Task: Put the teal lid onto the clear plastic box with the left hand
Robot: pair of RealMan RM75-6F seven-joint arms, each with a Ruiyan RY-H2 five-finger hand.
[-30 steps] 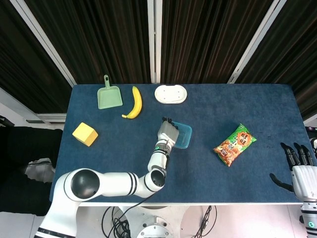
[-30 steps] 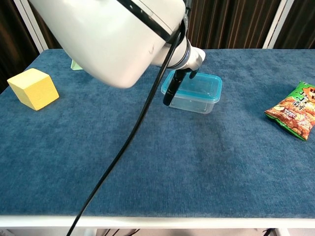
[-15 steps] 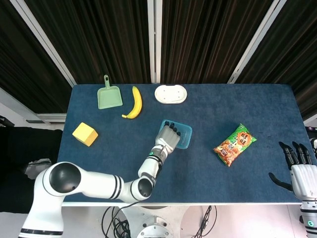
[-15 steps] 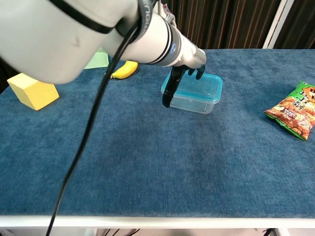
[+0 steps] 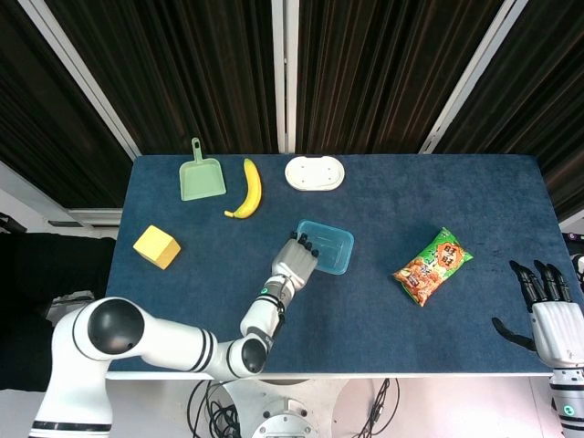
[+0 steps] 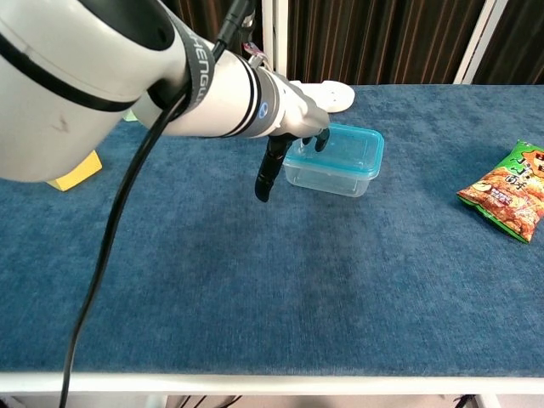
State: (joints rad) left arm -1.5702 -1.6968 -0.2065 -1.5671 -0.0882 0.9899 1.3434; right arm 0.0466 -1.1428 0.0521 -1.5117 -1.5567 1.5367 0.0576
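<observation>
The teal lid [image 5: 325,245] lies on top of the clear plastic box [image 6: 333,172], near the middle of the blue table. My left hand [image 5: 293,263] hovers just left of the box and holds nothing. Its fingertips [image 6: 320,140] are over the lid's left edge, and the thumb hangs down beside the box. I cannot tell whether the fingertips touch the lid. My right hand [image 5: 546,308] hovers at the table's right front corner with its fingers spread and nothing in it; the chest view does not show it.
A snack bag [image 5: 432,265] lies to the right of the box. Along the far edge are a green dustpan [image 5: 202,177], a banana [image 5: 247,190] and a white oval dish [image 5: 314,172]. A yellow cube [image 5: 156,246] sits at the left.
My left hand has drawn back from over the lid toward the left and the table's front. The lid stays on the box. The right hand has barely moved.
</observation>
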